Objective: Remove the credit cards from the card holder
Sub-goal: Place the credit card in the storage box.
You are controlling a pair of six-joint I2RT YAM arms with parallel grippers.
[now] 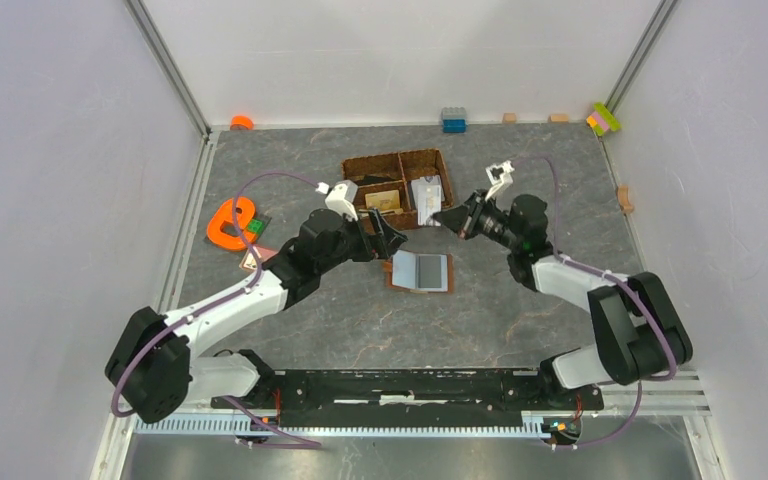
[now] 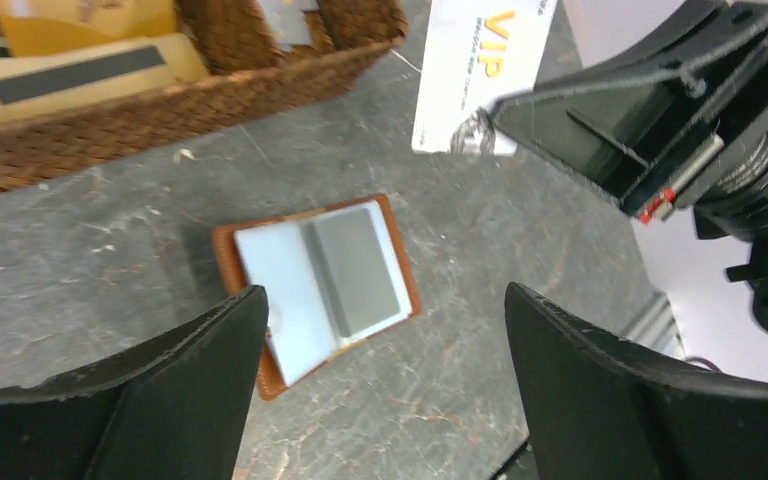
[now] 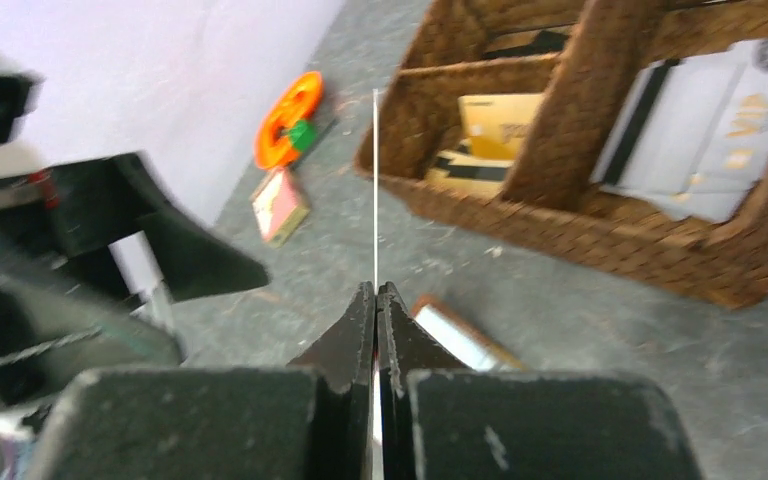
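Note:
The card holder [image 1: 422, 271] lies open on the table, brown outside and pale grey-blue inside [image 2: 290, 285]; a grey panel fills its right half. My left gripper [image 1: 392, 240] hovers just left of it, jaws wide open and empty [image 2: 385, 300]. My right gripper [image 1: 448, 217] is shut on a white credit card marked VIP [image 2: 475, 70], held above the table and seen edge-on in the right wrist view [image 3: 375, 180]. The holder's corner [image 3: 460, 335] shows beneath those shut fingers. A gold-tan card [image 1: 383, 199] and grey-white cards [image 1: 427, 190] lie in the woven basket.
The brown woven basket [image 1: 400, 160] stands just behind the card holder, its wall close to both grippers [image 2: 210, 90]. An orange object [image 1: 228, 222] and a small pink tile [image 1: 255, 258] lie at the left. Coloured blocks [image 1: 453, 120] line the far edge.

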